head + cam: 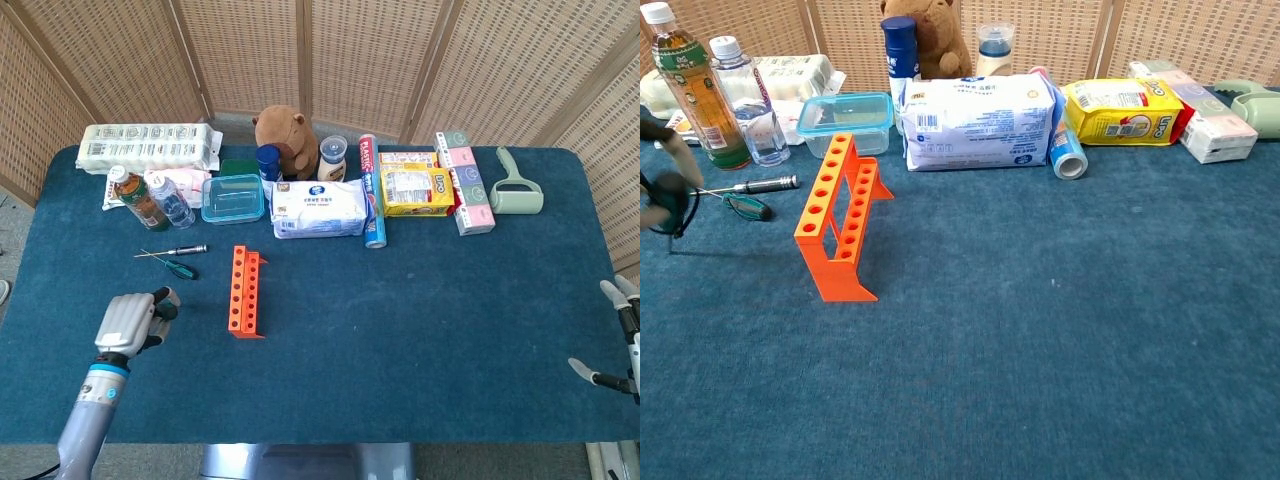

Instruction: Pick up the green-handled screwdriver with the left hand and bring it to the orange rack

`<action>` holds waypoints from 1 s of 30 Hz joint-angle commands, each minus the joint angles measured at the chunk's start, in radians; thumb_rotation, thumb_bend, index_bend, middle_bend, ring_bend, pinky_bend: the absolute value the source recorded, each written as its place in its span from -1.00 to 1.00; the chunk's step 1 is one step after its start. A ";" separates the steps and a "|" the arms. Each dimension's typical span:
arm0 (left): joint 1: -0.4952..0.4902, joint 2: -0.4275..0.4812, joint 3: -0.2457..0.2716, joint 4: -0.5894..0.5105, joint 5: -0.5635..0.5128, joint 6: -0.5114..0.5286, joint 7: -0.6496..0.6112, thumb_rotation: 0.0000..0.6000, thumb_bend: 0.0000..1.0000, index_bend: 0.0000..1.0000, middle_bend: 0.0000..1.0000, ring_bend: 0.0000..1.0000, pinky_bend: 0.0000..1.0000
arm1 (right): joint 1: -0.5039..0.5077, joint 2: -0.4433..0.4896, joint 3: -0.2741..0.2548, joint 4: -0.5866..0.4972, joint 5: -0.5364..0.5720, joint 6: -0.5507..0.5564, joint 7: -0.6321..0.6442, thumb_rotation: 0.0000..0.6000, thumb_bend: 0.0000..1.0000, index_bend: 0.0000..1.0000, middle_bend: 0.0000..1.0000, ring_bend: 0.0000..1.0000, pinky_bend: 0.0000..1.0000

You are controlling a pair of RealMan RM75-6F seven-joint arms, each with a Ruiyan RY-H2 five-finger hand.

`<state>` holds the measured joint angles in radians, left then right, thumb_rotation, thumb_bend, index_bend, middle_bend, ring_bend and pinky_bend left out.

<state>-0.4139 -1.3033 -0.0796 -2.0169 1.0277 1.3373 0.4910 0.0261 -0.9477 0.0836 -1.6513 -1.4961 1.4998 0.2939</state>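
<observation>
- Head view: your left hand point(128, 322) hangs over the blue cloth-covered table point(420, 310) with its fingers curled inward. A dark green handle shows between them.
- A slim green-handled screwdriver point(181, 268) lies flat on the cloth, beyond the fingertips and clear of them. Just past it is a second screwdriver with a dark, silvery handle point(178, 250).
- The orange plastic rack with a row of holes point(244, 291) stands off to the side of the curled fingers, near but not touching.
- The tool looks light, stiff and thin, and it should roll easily on the cloth. Pinch the green handle at its thicker middle, not the bare metal shaft, which looks too slick and narrow for these fingers.
- Your right hand point(630, 330) is at the table's right edge and partly cut off by the frame. Its fingers are spread and nothing shows in them.
- Chest view: the left hand point(660, 185) is blurred and cropped at the frame's edge, so its grip is hard to read. A thin dark line below it could be a shaft or a cable.
- The green-handled screwdriver point(746, 206) lies just past the fingers, between them and the orange rack point(838, 215). The right hand does not appear here.
</observation>
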 commanded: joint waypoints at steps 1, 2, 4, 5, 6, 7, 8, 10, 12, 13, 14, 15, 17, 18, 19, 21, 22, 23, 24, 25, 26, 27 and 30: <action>0.033 0.058 0.021 -0.066 0.072 0.036 -0.039 1.00 -0.17 0.12 1.00 0.91 0.90 | 0.002 -0.003 -0.002 -0.002 -0.002 -0.001 -0.009 1.00 -0.93 -0.88 -1.00 -1.00 -1.00; 0.038 0.070 0.023 -0.079 0.084 0.040 -0.046 1.00 -0.17 0.12 1.00 0.91 0.90 | 0.002 -0.004 -0.002 -0.003 -0.002 -0.001 -0.012 1.00 -0.93 -0.88 -1.00 -1.00 -1.00; 0.048 0.096 0.027 -0.104 0.114 0.049 -0.061 1.00 -0.17 0.12 1.00 0.91 0.90 | 0.002 -0.006 -0.003 -0.004 -0.003 -0.001 -0.018 1.00 -0.93 -0.88 -1.00 -1.00 -1.00; 0.051 0.105 0.028 -0.111 0.125 0.053 -0.065 1.00 -0.17 0.12 1.00 0.91 0.90 | 0.002 -0.006 -0.003 -0.005 -0.002 -0.002 -0.020 1.00 -0.93 -0.88 -1.00 -1.00 -1.00; 0.055 0.113 0.030 -0.119 0.136 0.057 -0.068 1.00 -0.17 0.12 1.00 0.91 0.90 | 0.002 -0.007 -0.004 -0.005 -0.002 -0.002 -0.022 1.00 -0.93 -0.88 -1.00 -1.00 -1.00; 0.058 0.121 0.032 -0.127 0.146 0.060 -0.072 1.00 -0.17 0.12 1.00 0.91 0.90 | 0.003 -0.007 -0.004 -0.006 -0.002 -0.003 -0.024 1.00 -0.93 -0.88 -1.00 -1.00 -1.00; 0.061 0.129 0.035 -0.135 0.156 0.062 -0.075 1.00 -0.17 0.12 1.00 0.91 0.90 | 0.003 -0.008 -0.004 -0.006 -0.001 -0.004 -0.025 1.00 -0.93 -0.88 -1.00 -1.00 -1.00; 0.069 0.148 0.041 -0.154 0.179 0.065 -0.088 1.00 -0.17 0.12 1.00 0.91 0.90 | 0.004 -0.009 -0.004 -0.006 0.000 -0.005 -0.029 1.00 -0.93 -0.88 -1.00 -1.00 -1.00; 0.078 0.165 0.045 -0.172 0.208 0.070 -0.106 1.00 -0.17 0.12 1.00 0.91 0.90 | 0.004 -0.009 -0.005 -0.007 -0.001 -0.005 -0.031 1.00 -0.93 -0.88 -1.00 -1.00 -1.00; 0.081 0.172 0.047 -0.179 0.223 0.071 -0.119 1.00 -0.17 0.12 1.00 0.91 0.90 | 0.004 -0.010 -0.005 -0.007 -0.001 -0.004 -0.032 1.00 -0.93 -0.88 -1.00 -1.00 -1.00; 0.085 0.178 0.049 -0.186 0.237 0.071 -0.134 1.00 -0.17 0.12 1.00 0.91 0.90 | 0.004 -0.010 -0.005 -0.007 -0.001 -0.004 -0.033 1.00 -0.93 -0.88 -1.00 -1.00 -1.00; 0.088 0.185 0.051 -0.196 0.253 0.067 -0.161 1.00 -0.17 0.12 1.00 0.91 0.90 | 0.004 -0.010 -0.005 -0.008 -0.001 -0.004 -0.034 1.00 -0.93 -0.88 -1.00 -1.00 -1.00; 0.092 0.214 0.060 -0.221 0.288 0.040 -0.249 1.00 -0.17 0.12 1.00 0.91 0.90 | 0.004 -0.010 -0.005 -0.008 0.001 -0.005 -0.034 1.00 -0.93 -0.88 -1.00 -1.00 -1.00; 0.093 0.230 0.063 -0.233 0.301 0.024 -0.300 1.00 -0.17 0.12 1.00 0.91 0.90 | 0.004 -0.010 -0.005 -0.007 0.001 -0.005 -0.034 1.00 -0.93 -0.88 -1.00 -1.00 -1.00; 0.093 0.249 0.066 -0.241 0.313 0.007 -0.349 1.00 -0.17 0.12 1.00 0.91 0.90 | 0.004 -0.010 -0.005 -0.007 0.001 -0.005 -0.034 1.00 -0.93 -0.88 -1.00 -1.00 -1.00; 0.090 0.304 0.068 -0.248 0.346 -0.027 -0.463 1.00 -0.17 0.12 1.00 0.92 0.90 | 0.005 -0.010 -0.005 -0.007 0.002 -0.005 -0.035 1.00 -0.93 -0.88 -1.00 -1.00 -1.00; 0.089 0.323 0.067 -0.243 0.367 -0.034 -0.502 1.00 -0.17 0.12 1.00 0.92 0.90 | 0.005 -0.011 -0.005 -0.007 0.002 -0.005 -0.037 1.00 -0.93 -0.88 -1.00 -1.00 -1.00; 0.089 0.341 0.068 -0.235 0.390 -0.041 -0.538 1.00 -0.17 0.12 1.00 0.92 0.90 | 0.005 -0.011 -0.006 -0.008 0.002 -0.006 -0.037 1.00 -0.93 -0.88 -1.00 -1.00 -1.00; 0.088 0.365 0.072 -0.224 0.420 -0.052 -0.592 1.00 -0.17 0.12 1.00 0.92 0.90 | 0.006 -0.012 -0.006 -0.008 0.001 -0.007 -0.039 1.00 -0.93 -0.88 -1.00 -1.00 -1.00; 0.086 0.380 0.073 -0.217 0.441 -0.060 -0.628 1.00 -0.17 0.12 1.00 0.92 0.90 | 0.006 -0.012 -0.007 -0.008 0.001 -0.007 -0.040 1.00 -0.93 -0.88 -1.00 -1.00 -1.00; 0.084 0.394 0.075 -0.209 0.462 -0.067 -0.666 1.00 -0.17 0.12 1.00 0.92 0.90 | 0.006 -0.013 -0.007 -0.009 0.000 -0.008 -0.042 1.00 -0.93 -0.88 -1.00 -1.00 -1.00; 0.082 0.408 0.077 -0.200 0.485 -0.072 -0.706 1.00 -0.17 0.12 1.00 0.92 0.90 | 0.007 -0.013 -0.007 -0.009 0.000 -0.008 -0.043 1.00 -0.93 -0.88 -1.00 -1.00 -1.00; 0.080 0.448 0.080 -0.155 0.558 -0.069 -0.831 1.00 -0.17 0.12 1.00 0.92 0.90 | 0.007 -0.015 -0.007 -0.010 0.002 -0.010 -0.048 1.00 -0.93 -0.88 -1.00 -1.00 -1.00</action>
<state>-0.3297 -0.9201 -0.0080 -2.2140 1.4966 1.2898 -0.2205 0.0335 -0.9626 0.0765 -1.6609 -1.4938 1.4904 0.2458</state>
